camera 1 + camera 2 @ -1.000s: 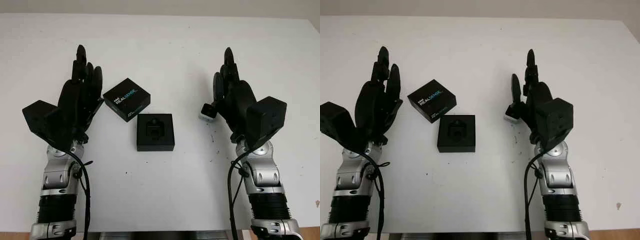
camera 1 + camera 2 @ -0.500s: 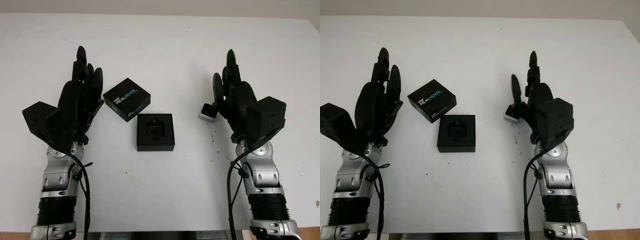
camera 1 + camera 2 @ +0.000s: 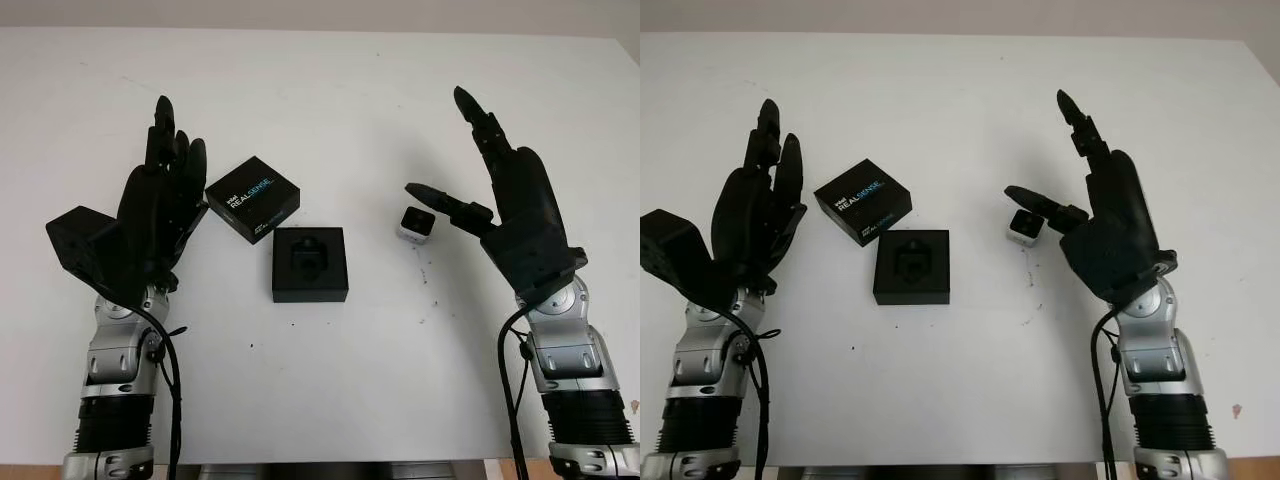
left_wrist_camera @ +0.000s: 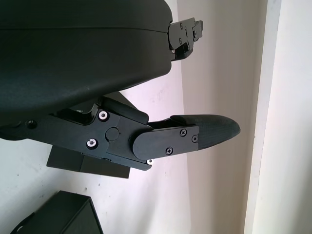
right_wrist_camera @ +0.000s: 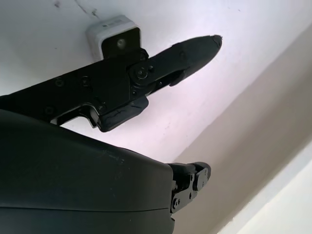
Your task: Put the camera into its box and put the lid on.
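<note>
Both arms rise from the near edge of the white table (image 3: 330,400), forearms upright and hands held above the surface with fingers pointing toward the far edge.

The right hand (image 3: 505,205) is tilted inward over the right half of the table, released and holding nothing. Its thumb (image 3: 440,200) reaches sideways toward the middle, and its tip hangs just above the small white camera (image 3: 415,223), though whether it touches cannot be told. In the right wrist view the same thumb (image 5: 161,61) crosses in front of the camera (image 5: 109,31), which sits on the table.

The left hand (image 3: 155,205) is held up over the left half of the table, open and empty, just beside the lid without touching it.

There is one camera, a pale cube with a dark lens face, lying between the box and the right hand. There is one open black box (image 3: 311,264) near the table's middle, its moulded insert showing. One black lid (image 3: 253,198), printed REALSENSE, lies turned at an angle, just beyond the box's far left corner.
</note>
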Robot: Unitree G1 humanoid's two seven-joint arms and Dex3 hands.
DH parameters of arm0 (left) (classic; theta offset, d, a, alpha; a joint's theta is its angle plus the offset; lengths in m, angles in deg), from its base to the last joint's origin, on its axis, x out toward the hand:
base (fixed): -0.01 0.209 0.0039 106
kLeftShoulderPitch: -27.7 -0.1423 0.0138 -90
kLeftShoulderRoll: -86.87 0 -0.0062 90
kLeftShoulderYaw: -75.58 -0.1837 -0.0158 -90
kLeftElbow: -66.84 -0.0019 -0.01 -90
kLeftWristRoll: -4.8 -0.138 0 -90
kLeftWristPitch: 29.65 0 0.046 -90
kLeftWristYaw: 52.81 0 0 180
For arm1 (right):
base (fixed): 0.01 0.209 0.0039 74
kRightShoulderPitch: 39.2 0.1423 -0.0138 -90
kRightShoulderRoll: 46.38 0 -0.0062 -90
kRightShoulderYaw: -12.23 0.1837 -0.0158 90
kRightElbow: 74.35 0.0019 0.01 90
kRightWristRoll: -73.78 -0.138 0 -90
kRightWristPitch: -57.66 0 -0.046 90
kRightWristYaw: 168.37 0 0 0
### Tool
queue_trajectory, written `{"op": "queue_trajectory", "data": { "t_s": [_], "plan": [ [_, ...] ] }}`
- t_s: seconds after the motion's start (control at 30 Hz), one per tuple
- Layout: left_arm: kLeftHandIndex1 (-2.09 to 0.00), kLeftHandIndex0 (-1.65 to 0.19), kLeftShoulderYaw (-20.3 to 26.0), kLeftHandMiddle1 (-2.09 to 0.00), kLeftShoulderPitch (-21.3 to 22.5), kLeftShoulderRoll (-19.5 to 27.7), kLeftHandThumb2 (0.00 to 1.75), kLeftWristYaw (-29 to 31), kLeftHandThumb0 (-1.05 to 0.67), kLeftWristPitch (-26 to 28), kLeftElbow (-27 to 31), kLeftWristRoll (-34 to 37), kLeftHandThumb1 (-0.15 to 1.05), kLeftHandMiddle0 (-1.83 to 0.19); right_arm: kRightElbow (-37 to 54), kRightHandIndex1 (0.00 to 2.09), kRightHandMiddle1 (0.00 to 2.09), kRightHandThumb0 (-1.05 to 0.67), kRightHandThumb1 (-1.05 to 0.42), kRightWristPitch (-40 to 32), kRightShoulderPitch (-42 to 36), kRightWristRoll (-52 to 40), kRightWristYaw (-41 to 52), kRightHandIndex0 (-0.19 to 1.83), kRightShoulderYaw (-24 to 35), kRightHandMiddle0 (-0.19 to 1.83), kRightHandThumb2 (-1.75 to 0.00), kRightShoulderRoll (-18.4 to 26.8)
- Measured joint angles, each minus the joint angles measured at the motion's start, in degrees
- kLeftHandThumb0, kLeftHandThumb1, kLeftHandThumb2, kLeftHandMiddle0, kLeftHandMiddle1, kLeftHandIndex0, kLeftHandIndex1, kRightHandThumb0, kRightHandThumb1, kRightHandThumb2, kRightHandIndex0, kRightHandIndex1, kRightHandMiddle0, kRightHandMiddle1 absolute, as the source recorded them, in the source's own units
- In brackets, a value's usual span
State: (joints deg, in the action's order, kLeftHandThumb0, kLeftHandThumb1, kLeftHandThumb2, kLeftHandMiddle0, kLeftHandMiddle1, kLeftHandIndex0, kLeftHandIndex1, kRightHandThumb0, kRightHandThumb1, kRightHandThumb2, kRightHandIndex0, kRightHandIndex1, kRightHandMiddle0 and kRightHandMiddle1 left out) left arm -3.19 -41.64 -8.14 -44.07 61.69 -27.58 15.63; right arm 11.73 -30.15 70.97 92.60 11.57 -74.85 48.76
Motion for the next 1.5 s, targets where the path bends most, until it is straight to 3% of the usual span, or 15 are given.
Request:
{"op": "queue_trajectory", "data": {
  "t_s": [0.17,0.7,0.93,1.5],
  "plan": [
    [-0.05,0.19,0.0,-0.05,0.0,0.0,0.52,0.1,-0.73,0.0,0.0,0.0,1.05,0.19,0.8,0.09,0.13,-0.70,-0.86,-3.2,-2.3,1.9,1.4,0.11,-1.2,0.27,-0.05,0.2],
    [-0.05,0.19,0.0,-0.05,0.0,0.1,0.51,0.4,-0.73,0.2,0.0,0.0,1.05,0.19,0.2,0.08,0.13,-0.73,-0.86,-2.8,-6.5,2.8,-2.0,0.13,-2.4,0.45,-0.05,-0.1],
    [-0.06,0.18,0.0,-0.05,0.0,0.5,0.53,0.7,-0.72,0.3,-0.3,0.0,1.05,0.19,-3.1,0.10,0.19,-0.72,-0.86,-0.2,-7.0,3.8,-7.1,0.21,-2.0,0.59,-0.06,-0.1],
    [-0.05,0.19,0.0,-0.05,0.0,0.5,0.51,0.8,-0.72,0.3,-0.8,0.0,1.05,0.19,-12.8,0.09,0.37,-0.59,-0.86,6.2,-4.0,2.5,-9.4,0.27,-1.0,0.68,-0.05,1.3]
  ]
}}
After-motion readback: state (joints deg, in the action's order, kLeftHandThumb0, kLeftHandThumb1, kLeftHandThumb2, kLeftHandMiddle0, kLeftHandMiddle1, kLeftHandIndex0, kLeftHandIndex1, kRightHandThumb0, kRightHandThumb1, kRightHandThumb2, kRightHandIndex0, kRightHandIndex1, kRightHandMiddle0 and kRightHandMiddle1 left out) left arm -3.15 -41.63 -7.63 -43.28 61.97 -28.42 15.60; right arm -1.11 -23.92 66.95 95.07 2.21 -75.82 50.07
